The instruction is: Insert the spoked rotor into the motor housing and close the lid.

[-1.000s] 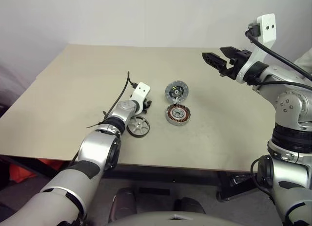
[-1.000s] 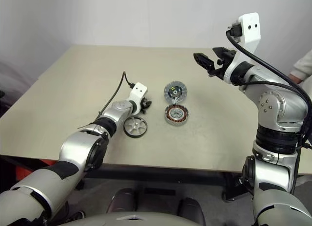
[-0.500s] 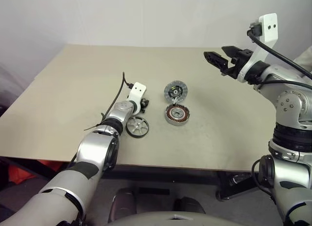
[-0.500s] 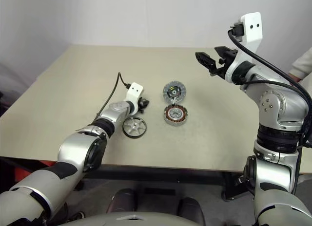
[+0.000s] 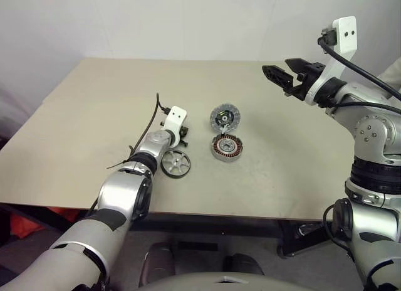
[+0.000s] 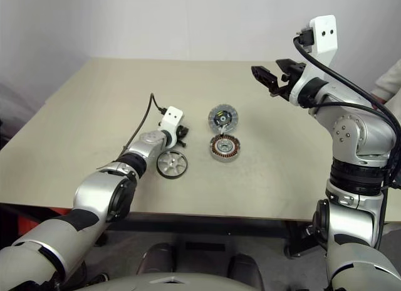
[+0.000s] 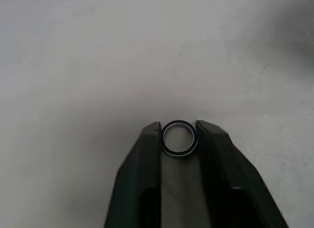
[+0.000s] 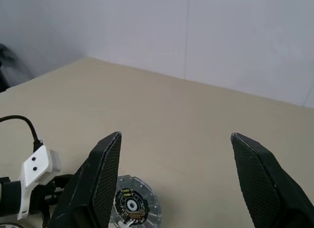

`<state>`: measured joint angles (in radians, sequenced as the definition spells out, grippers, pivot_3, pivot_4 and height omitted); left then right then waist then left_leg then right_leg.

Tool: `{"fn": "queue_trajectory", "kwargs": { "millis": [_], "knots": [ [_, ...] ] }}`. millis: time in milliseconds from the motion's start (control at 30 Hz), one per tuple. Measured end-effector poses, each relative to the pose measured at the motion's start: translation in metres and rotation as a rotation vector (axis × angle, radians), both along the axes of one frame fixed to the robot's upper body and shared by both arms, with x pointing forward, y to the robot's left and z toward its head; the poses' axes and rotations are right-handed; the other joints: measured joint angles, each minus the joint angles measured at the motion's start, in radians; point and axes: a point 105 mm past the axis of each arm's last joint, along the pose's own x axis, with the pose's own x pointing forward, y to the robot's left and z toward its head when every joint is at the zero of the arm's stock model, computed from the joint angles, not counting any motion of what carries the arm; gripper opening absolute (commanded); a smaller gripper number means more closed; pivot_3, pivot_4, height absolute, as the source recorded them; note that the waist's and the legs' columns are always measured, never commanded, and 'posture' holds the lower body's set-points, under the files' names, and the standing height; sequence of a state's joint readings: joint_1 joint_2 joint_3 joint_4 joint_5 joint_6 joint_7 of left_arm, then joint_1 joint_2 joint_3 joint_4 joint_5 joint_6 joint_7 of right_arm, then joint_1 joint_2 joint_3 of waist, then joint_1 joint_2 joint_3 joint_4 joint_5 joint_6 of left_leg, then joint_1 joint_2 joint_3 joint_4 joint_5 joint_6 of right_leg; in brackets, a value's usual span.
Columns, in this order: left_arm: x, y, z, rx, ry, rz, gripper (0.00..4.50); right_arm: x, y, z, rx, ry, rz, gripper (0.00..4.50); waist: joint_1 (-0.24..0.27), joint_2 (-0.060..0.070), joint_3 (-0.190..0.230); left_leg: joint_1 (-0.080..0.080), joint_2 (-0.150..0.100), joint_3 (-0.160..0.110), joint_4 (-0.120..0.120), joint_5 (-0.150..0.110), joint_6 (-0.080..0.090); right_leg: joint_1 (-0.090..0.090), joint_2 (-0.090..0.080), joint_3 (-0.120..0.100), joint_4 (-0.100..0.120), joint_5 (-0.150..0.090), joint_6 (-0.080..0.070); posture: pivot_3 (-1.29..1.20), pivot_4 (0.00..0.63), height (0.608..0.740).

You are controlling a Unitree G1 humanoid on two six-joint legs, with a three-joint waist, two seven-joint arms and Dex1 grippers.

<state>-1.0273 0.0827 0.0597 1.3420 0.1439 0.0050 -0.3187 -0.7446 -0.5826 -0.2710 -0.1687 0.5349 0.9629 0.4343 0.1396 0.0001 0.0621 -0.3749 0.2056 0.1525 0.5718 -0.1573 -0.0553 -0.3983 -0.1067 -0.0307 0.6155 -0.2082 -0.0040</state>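
We are closing our left gripper on a tiny ring, its fingers touching both sides; gripped so thinly, it could pop out or roll away across the table. The spoked rotor is lying just beside that gripper, toward us. Further right, the motor housing and the lid are resting apart. Our right gripper is hovering high, fingers spread, empty.

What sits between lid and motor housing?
A short bundle of pale wires sits between the lid and the motor housing in the left eye view.
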Motion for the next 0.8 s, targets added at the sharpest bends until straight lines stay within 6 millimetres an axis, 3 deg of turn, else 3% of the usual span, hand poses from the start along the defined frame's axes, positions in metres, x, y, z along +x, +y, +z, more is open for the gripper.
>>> {"fn": "queue_trajectory", "kwargs": {
  "millis": [533, 800],
  "knots": [
    [0.001, 0.005, 0.0, -0.007, -0.002, 0.013, 0.69, 0.003, -0.001, 0.0, 0.003, -0.005, -0.006, 4.04, -0.008, 0.0, 0.0, 0.0, 0.0, 0.0, -0.001, 0.0, 0.0, 0.0, 0.0, 0.0, -0.002, 0.0, 0.001, 0.0, 0.0, 0.74],
    [0.005, 0.028, 0.01, -0.111, -0.011, 0.056, 0.69, 0.003, -0.001, 0.002, 0.001, -0.022, -0.005, 4.04, -0.011, 0.0, 0.0, -0.004, 0.0, 0.0, -0.004, 0.0, 0.0, -0.003, 0.001, -0.001, -0.006, 0.001, -0.001, 0.0, 0.0, 0.74]
  ]
}}
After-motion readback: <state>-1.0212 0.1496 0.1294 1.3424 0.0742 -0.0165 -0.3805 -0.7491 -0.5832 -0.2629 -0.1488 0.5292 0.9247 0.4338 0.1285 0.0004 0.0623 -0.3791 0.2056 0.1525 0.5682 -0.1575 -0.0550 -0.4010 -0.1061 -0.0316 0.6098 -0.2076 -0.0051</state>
